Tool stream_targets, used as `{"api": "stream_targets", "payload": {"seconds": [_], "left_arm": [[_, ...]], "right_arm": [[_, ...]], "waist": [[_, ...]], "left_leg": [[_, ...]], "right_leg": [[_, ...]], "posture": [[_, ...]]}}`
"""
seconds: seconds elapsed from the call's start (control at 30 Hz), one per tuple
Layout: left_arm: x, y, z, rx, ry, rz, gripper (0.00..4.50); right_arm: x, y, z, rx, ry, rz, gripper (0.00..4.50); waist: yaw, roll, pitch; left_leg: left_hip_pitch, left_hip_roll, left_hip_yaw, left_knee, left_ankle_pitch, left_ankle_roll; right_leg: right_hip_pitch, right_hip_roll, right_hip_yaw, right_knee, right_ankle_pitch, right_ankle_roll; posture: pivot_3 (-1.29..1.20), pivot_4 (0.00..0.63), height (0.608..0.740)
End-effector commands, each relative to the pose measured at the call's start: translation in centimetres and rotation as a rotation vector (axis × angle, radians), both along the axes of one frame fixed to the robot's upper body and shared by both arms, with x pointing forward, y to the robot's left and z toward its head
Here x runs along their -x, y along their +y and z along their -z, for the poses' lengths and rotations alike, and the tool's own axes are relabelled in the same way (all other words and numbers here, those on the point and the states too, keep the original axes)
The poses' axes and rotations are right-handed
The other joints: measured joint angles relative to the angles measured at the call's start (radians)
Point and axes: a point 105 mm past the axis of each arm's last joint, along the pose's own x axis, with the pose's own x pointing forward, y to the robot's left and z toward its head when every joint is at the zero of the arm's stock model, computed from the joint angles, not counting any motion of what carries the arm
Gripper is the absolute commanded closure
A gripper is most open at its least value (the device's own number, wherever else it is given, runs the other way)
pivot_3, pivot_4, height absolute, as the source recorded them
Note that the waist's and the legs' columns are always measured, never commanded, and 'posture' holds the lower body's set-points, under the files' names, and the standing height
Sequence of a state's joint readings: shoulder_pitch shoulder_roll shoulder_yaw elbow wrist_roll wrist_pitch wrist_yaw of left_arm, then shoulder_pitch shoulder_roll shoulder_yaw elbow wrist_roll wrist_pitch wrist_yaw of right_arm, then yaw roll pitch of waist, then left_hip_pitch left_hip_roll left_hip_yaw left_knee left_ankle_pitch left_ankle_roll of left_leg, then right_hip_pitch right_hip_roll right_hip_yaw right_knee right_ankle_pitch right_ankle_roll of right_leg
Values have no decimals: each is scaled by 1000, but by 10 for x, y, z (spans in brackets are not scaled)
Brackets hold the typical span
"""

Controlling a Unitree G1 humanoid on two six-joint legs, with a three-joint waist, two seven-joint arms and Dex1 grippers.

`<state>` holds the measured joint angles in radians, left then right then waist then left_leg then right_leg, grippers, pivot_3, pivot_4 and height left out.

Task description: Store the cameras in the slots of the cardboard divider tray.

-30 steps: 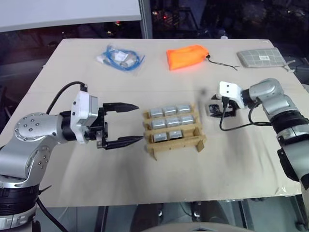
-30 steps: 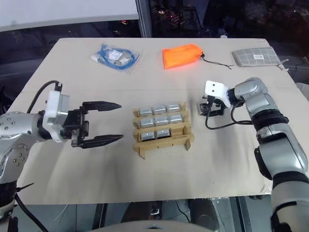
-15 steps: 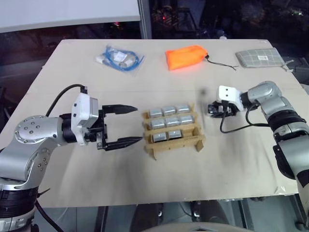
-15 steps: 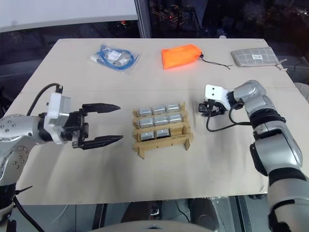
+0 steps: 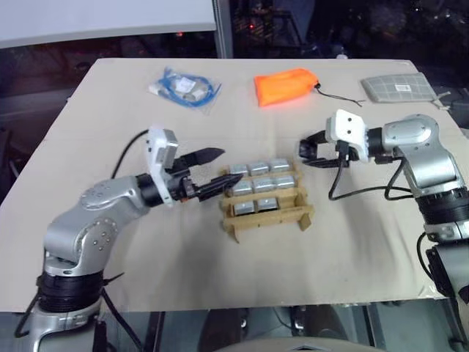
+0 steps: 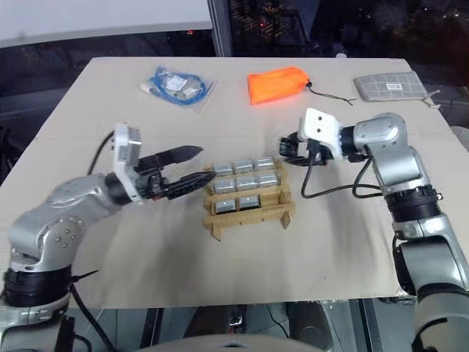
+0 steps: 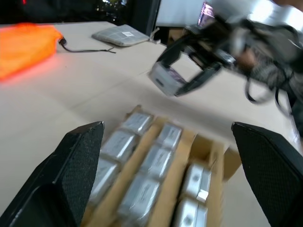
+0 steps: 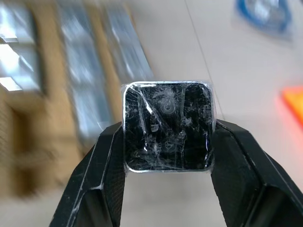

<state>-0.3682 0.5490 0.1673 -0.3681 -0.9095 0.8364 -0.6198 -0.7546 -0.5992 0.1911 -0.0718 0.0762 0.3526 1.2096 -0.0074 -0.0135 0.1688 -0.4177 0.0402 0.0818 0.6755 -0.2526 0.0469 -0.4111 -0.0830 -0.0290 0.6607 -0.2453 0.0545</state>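
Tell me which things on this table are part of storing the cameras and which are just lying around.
Part of the job:
- cardboard divider tray, most slots filled
- stored cameras in the tray
- one camera held in the right gripper, above the table beside the tray
- left gripper, open, at the tray's other side

Lying about:
- bag of blue cable
- orange pouch
- grey checked pad

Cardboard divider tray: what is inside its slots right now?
The cardboard divider tray holds silver-grey cameras in three rows, eight as far as the head views show; the front-right slot looks empty. Slot floors beneath them are covered.
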Motion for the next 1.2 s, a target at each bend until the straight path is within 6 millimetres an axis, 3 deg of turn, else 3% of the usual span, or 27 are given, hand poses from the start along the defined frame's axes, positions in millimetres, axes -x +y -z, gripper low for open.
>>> {"api": "stream_targets", "payload": {"seconds": [0.03, 0.2, 0.37, 0.57, 0.63, 0.73, 0.87, 0.97, 1.1, 1.2], "left_arm": [[-7, -15, -12, 128, 103, -4, 0], [-4, -24, -10, 146, 193, 46, 0], [-3, -18, 7, 103, 261, 42, 0], [-3, -18, 11, 99, 278, 38, 0], [-2, -19, 13, 101, 284, 42, 416], [-1, -22, 12, 109, 283, 50, 416], [-4, -23, 12, 106, 280, 40, 1482], [-8, -23, 10, 122, 279, 30, 2778], [-6, -26, 10, 125, 281, 44, 2778], [-6, -27, 11, 127, 283, 47, 3525]], "right_arm": [[19, 25, -13, -30, -99, -48, 2542], [22, 40, -9, -23, -174, -59, 2542], [20, 42, -11, -10, -207, -60, 2542], [18, 43, -14, -5, -225, -63, 2542], [20, 45, -17, -11, -228, -72, 2542], [23, 49, -19, -17, -230, -85, 2542], [26, 51, -18, -12, -219, -101, 2542], [28, 52, -17, -8, -215, -107, 2542], [30, 52, -17, -5, -212, -109, 2542], [31, 53, -17, -4, -209, -112, 2542]], "waist": [[-2, 0, 0], [-6, 0, 0], [-5, -1, 0], [-3, -1, 0], [-4, -1, 0], [-4, -1, 0], [-4, -1, 0], [-3, -1, 0], [-4, -1, 0], [-4, -1, 0]], "left_leg": [[0, -1, 0, 1, 0, 0], [1, -1, -1, 4, 0, 0], [1, -2, -1, 4, 0, 0], [1, -2, -1, 4, 0, 0], [1, -2, -1, 4, 0, 0], [1, -2, -1, 4, 0, 0], [1, -2, -1, 4, 0, 0], [1, -2, -1, 4, 0, 0], [1, -2, -1, 4, 0, 0], [1, -2, -1, 4, 0, 0]], "right_leg": [[1, 0, 0, 1, 0, 0], [2, 1, 0, 2, 0, 0], [2, 1, 0, 2, 0, 0], [2, 1, -1, 1, 0, 0], [2, 1, 0, 1, 0, 0], [2, 1, 0, 1, 0, 0], [2, 1, 0, 1, 0, 0], [2, 1, 0, 1, 0, 0], [2, 1, 0, 1, 0, 0], [2, 1, 0, 1, 0, 0]], "posture": [[0, 150, 740], [0, 150, 740], [0, 150, 740], [0, 150, 740], [0, 150, 740], [0, 150, 740], [0, 150, 740], [0, 150, 740], [0, 150, 740], [0, 150, 740]]}}
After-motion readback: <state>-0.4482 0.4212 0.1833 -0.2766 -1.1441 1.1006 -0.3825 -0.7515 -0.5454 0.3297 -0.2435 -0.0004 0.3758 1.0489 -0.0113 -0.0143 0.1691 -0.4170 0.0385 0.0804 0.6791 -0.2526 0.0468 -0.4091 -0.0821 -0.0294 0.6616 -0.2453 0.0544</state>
